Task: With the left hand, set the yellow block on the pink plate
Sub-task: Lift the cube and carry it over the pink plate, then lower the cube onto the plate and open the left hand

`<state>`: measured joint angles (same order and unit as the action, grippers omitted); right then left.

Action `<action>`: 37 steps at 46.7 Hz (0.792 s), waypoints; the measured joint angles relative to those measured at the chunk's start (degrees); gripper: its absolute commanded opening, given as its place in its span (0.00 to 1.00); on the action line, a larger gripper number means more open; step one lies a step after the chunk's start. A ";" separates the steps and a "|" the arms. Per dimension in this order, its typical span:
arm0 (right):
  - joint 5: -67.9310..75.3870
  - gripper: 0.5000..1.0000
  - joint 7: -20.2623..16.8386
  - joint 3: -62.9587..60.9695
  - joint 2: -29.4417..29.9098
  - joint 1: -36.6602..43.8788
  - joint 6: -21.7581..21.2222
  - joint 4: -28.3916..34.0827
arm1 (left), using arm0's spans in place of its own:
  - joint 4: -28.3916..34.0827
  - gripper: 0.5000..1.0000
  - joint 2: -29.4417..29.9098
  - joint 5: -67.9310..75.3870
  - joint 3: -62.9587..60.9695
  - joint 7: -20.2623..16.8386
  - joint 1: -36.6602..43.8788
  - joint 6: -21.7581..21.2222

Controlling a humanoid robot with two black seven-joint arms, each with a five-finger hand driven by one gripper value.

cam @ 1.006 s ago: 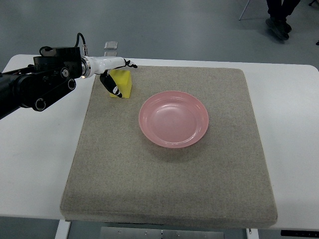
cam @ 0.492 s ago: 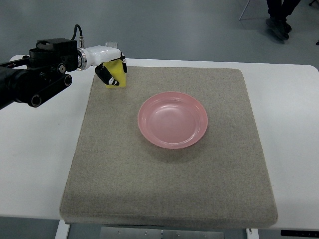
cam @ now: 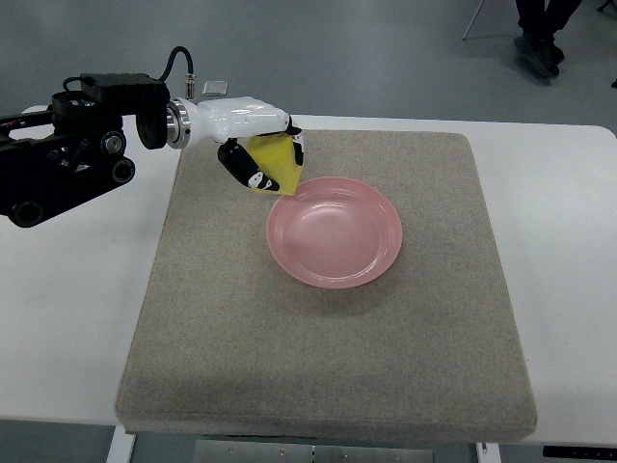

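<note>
Left robot hand (cam: 258, 154) — its fingers curled around the yellow block (cam: 275, 164), pinching it clear of the grey mat (cam: 328, 367). Its arm enters from the table's left edge; no right robot hand is in view.

Governing relation: the pink plate (cam: 335, 231) lies to the right of the held block and toward the table's near edge. The block's lower corner hangs just beside the plate's far-left rim, seemingly not yet over the basin. Judgement: a short carry rightward and nearward would centre it before release.

Condition of the block: bright yellow, flat-faced, tilted so that one corner points down toward the plate. Dark fingertips (cam: 253, 179) cover its left side — its full shape cannot be confirmed. The plate is round, shallow and holds nothing.
</note>
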<state>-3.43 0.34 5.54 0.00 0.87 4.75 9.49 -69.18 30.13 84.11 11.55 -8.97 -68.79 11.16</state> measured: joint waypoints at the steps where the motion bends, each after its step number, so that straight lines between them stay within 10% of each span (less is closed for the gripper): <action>1: 0.00 0.85 0.00 0.00 0.00 0.00 0.00 0.00 | -0.33 0.16 -0.09 0.00 -0.06 -0.01 0.18 0.00; 15: 0.00 0.85 0.00 0.00 0.00 0.00 0.00 0.00 | 1.68 0.19 -7.60 1.31 -0.41 0.14 2.21 -0.60; 37: 0.00 0.85 0.00 0.00 0.00 0.00 0.00 0.00 | 5.56 0.75 -11.97 1.53 -0.79 0.19 3.27 -0.63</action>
<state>-3.43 0.34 5.54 0.00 0.87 4.75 9.49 -63.62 18.16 85.64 10.75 -8.78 -65.53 10.53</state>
